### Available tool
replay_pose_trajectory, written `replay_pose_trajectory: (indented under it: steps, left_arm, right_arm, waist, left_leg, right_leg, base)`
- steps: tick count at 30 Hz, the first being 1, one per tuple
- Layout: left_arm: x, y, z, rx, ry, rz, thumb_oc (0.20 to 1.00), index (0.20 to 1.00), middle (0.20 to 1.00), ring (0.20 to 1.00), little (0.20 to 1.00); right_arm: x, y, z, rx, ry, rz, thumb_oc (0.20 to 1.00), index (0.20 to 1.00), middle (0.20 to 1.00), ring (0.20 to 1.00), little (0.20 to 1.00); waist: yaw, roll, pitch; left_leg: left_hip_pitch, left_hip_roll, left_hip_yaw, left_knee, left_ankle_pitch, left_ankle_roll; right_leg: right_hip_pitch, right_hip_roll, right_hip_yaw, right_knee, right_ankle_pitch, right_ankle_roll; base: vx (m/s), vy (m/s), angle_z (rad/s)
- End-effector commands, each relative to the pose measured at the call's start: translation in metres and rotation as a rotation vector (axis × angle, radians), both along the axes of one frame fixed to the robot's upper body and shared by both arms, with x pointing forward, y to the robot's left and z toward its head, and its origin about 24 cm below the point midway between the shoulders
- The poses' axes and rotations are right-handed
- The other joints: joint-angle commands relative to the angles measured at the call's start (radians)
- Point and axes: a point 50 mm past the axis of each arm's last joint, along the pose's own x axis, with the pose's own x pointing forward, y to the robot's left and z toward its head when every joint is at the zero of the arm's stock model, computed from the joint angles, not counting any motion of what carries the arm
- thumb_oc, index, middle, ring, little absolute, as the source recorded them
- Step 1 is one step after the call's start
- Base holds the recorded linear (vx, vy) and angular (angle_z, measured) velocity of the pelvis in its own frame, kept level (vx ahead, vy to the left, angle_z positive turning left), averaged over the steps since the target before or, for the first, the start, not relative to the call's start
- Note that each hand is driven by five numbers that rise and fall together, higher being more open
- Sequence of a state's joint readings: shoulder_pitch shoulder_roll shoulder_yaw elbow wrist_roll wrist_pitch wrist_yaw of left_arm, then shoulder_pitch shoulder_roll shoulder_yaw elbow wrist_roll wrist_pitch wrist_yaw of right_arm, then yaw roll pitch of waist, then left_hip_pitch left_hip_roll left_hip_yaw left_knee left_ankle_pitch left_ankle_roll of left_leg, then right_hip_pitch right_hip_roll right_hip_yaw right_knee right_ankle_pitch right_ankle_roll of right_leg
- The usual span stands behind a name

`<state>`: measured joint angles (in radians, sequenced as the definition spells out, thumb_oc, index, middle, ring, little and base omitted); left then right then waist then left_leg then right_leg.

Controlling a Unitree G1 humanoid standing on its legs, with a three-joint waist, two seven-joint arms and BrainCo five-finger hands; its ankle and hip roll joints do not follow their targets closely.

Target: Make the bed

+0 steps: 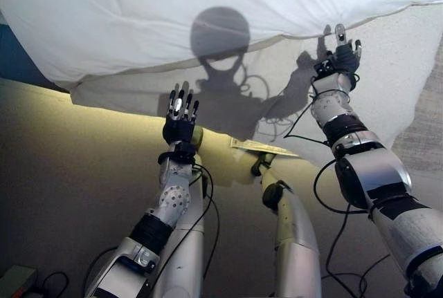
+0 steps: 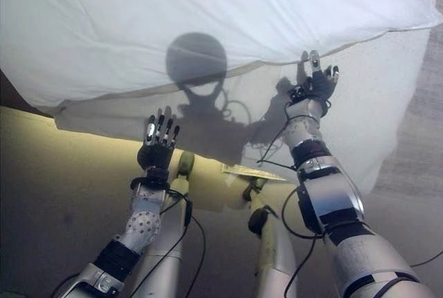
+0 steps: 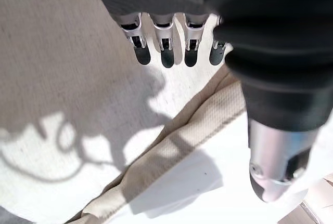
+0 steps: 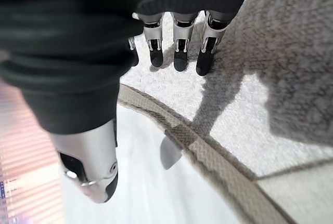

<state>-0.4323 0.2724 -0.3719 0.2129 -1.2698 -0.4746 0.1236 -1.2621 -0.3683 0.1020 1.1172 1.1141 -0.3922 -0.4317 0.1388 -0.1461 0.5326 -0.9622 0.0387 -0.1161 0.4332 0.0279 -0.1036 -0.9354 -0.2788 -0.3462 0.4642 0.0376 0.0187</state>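
Note:
A puffy white duvet (image 1: 208, 14) lies across the bed at the top of the eye views. Under it an off-white textured blanket (image 1: 394, 84) hangs over the bed's side. My left hand (image 1: 180, 115) is held up with straight fingers in front of the blanket's lower edge and holds nothing. My right hand (image 1: 340, 56) is raised higher, open, at the duvet's lower edge. In the left wrist view, straight fingers (image 3: 165, 52) point at the textured cloth beside its beige hem (image 3: 171, 146). The right hand's fingers (image 4: 179, 52) are straight too, over the blanket near the hem (image 4: 208, 151).
Beige carpet floor (image 1: 69, 173) spreads below the bed's side. A flat paper strip (image 1: 263, 147) lies on the floor near the bed. A small box (image 1: 17, 281) sits in the lower left corner.

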Motion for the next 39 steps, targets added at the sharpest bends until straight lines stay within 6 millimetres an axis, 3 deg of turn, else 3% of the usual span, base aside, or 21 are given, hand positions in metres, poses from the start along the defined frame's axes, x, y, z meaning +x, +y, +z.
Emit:
replay_pose_trajectory:
  steps: [1,6,16,26,34,39]
  left_arm:
    - [-0.018,-0.006,0.020,0.049,-0.158,-0.061,1.000,1.000,1.000,1.000,1.000]
    - [-0.022,-0.005,0.017,0.074,-0.163,-0.085,1.000,1.000,1.000,1.000,1.000]
    - [-0.025,-0.010,0.022,0.102,-0.188,-0.137,1.000,1.000,1.000,1.000,1.000]
    - [-0.022,-0.007,0.023,0.080,-0.193,-0.131,1.000,1.000,1.000,1.000,1.000]
    - [-0.021,-0.004,0.022,0.086,-0.189,-0.134,1.000,1.000,1.000,1.000,1.000]
    - [-0.021,-0.003,0.019,0.106,-0.184,-0.143,1.000,1.000,1.000,1.000,1.000]
  right_arm:
    - [-0.008,-0.023,0.055,-0.140,-0.154,-0.011,1.000,1.000,1.000,1.000,1.000]
    - [-0.013,-0.037,0.071,-0.185,-0.177,-0.024,1.000,1.000,1.000,1.000,1.000]
    - [-0.019,-0.067,0.075,-0.130,-0.141,-0.085,1.000,1.000,1.000,1.000,1.000]
    - [-0.021,-0.046,0.080,0.140,-0.473,0.086,1.000,1.000,1.000,1.000,1.000]
    - [-0.024,-0.029,0.085,0.216,-0.606,0.159,1.000,1.000,1.000,1.000,1.000]
    - [-0.022,-0.020,0.083,0.175,-0.609,0.199,1.000,1.000,1.000,1.000,1.000]
  waist:
    - [0.031,0.056,-0.013]
    - [0.048,0.067,-0.013]
    - [0.070,0.099,-0.013]
    - [0.057,0.104,-0.013]
    - [0.051,0.105,-0.019]
    - [0.051,0.102,-0.025]
  left_leg:
    - [-0.013,-0.035,0.011,0.012,-0.073,0.053]
    - [-0.027,-0.040,0.000,0.012,-0.066,0.047]
    - [-0.048,-0.047,-0.025,-0.005,-0.045,0.037]
    - [-0.033,-0.047,-0.032,-0.029,-0.036,0.035]
    - [-0.015,-0.036,-0.032,-0.066,-0.020,0.029]
    - [0.002,-0.027,-0.039,-0.095,-0.006,0.021]
  right_leg:
    - [-0.012,-0.043,0.019,0.058,-0.052,0.134]
    - [-0.030,-0.049,0.006,0.098,-0.076,0.136]
    - [-0.064,-0.061,-0.009,0.168,-0.129,0.131]
    - [-0.075,-0.066,-0.009,0.203,-0.153,0.133]
    - [-0.072,-0.066,-0.014,0.194,-0.153,0.138]
    - [-0.063,-0.060,-0.020,0.185,-0.154,0.138]
  base:
    - [0.02,-0.029,0.08]
    - [0.04,-0.046,0.10]
    - [0.04,-0.046,0.10]
    - [0.02,-0.022,0.04]
    - [0.01,-0.018,0.00]
    - [0.01,-0.027,0.00]
